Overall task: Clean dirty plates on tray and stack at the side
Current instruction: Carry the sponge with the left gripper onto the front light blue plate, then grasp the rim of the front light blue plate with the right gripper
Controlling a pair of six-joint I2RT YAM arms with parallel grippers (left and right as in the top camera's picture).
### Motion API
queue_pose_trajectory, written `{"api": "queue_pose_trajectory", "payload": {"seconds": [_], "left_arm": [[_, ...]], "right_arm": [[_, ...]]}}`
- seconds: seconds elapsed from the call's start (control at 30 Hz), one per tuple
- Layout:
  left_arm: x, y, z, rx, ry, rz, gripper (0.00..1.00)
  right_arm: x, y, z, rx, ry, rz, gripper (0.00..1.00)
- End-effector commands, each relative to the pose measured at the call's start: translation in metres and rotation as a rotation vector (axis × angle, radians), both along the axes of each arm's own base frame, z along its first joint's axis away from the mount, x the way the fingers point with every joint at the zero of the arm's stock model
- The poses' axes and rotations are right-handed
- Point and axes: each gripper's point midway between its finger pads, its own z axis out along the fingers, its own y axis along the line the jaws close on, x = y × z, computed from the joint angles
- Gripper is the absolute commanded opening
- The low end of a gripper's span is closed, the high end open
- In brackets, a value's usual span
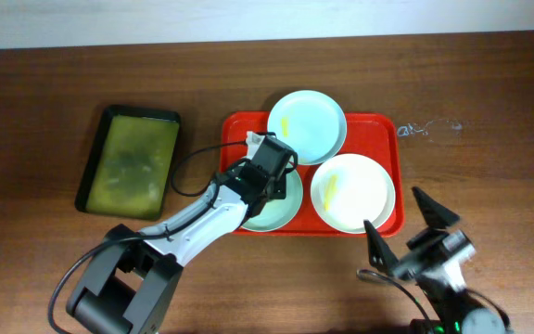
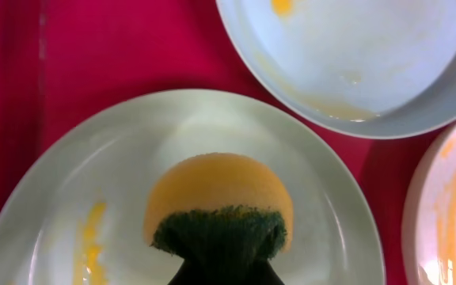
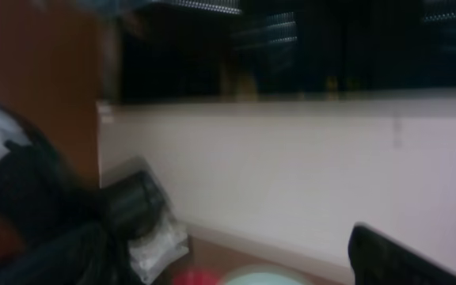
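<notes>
The red tray [image 1: 387,130] holds three plates. A pale mint plate [image 1: 306,125] with a yellow smear lies at its back. A cream-white plate [image 1: 352,192] with a yellow smear lies at the right. A third pale plate [image 1: 284,210] lies front left, partly under my left gripper [image 1: 269,178]. In the left wrist view my left gripper [image 2: 217,273] is shut on a yellow sponge [image 2: 218,202] with a green scouring face, pressed on this plate [image 2: 70,174] beside a yellow smear. My right gripper [image 1: 403,225] is open and empty, off the tray's front right corner.
A dark tray of yellow-green liquid [image 1: 142,113] stands left of the red tray. A small clear crumpled scrap [image 1: 429,128] lies right of the red tray. The right wrist view is blurred and shows a wall and one dark finger [image 3: 402,253].
</notes>
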Motion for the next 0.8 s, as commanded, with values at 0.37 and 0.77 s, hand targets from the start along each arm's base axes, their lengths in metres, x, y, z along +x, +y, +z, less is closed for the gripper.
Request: {"api": "queue_pose_trajectory", "payload": {"seconds": [0.37, 0.77], "left_arm": [[0.006, 0.002, 0.013, -0.004, -0.043, 0.022, 0.0], [-0.017, 0.023, -0.004, -0.035, 0.093, 0.239, 0.0]], "right_arm": [[0.165, 0.032, -0.079, -0.003, 1.519, 0.321, 0.9], [0.181, 0.111, -0.227, -0.369, 1.712, 0.195, 0.42]]}}
